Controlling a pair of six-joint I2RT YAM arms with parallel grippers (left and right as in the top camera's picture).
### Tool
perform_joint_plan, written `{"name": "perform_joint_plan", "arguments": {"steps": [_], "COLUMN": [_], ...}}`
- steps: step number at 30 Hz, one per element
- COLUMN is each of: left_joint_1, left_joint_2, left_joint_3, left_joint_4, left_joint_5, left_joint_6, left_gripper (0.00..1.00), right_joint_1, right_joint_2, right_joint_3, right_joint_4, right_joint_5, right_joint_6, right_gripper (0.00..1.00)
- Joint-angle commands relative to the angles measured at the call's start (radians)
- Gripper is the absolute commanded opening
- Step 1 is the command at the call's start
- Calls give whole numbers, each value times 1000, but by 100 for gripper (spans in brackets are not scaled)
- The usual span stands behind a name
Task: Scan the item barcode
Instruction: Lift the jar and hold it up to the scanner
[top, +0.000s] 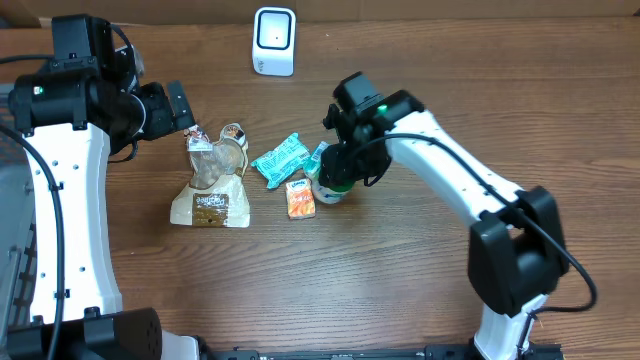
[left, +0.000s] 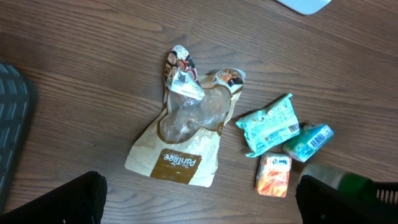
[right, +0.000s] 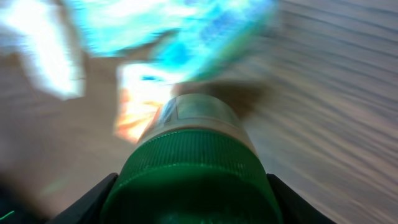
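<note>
The left gripper (top: 183, 108), spread wide, hangs by the top of a brown paper pouch with a clear window (top: 210, 190). Right of it lie a teal foil packet (top: 278, 158) and a small orange carton (top: 300, 198). Just beside them the right gripper (top: 340, 172) pinches the upright green-capped bottle (right: 193, 180).

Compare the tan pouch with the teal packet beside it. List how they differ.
Colour: the tan pouch is tan with a clear window; the teal packet is mostly teal. Size: the tan pouch is clearly larger than the teal packet. State: the top of the tan pouch is crumpled; the teal packet looks flat and sealed. Both lie on the wooden table.
</note>
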Motion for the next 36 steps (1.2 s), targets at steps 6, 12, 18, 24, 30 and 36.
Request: {"name": "perform_joint_plan", "arguments": {"steps": [6,12,18,24,30,36], "left_joint_1": [3,3,3,3,3,3], "left_joint_2": [-15,-15,-15,-15,-15,-15], "left_joint_3": [7,7,7,7,7,7], "left_joint_4": [2,1,1,2,2,1], "left_joint_5": [7,7,7,7,7,7], "left_joint_6": [7,7,7,7,7,7], "left_gripper": [100,100,100,100,100,100], "right_joint_1": [-249,-335,-269,-79,63,112], "right_joint_2": [-146,-146,-146,-130,-62,142], "right_joint_3": [48,48,48,251,417,417], "right_joint_4": [-3,-1,137,191,296,678], "right_joint_5": [-846,-894,-573,-79,430,771], "right_joint_6": [-262,-261,-14,168,3,-314], "right_gripper": [27,25,20,9,12,9]}}
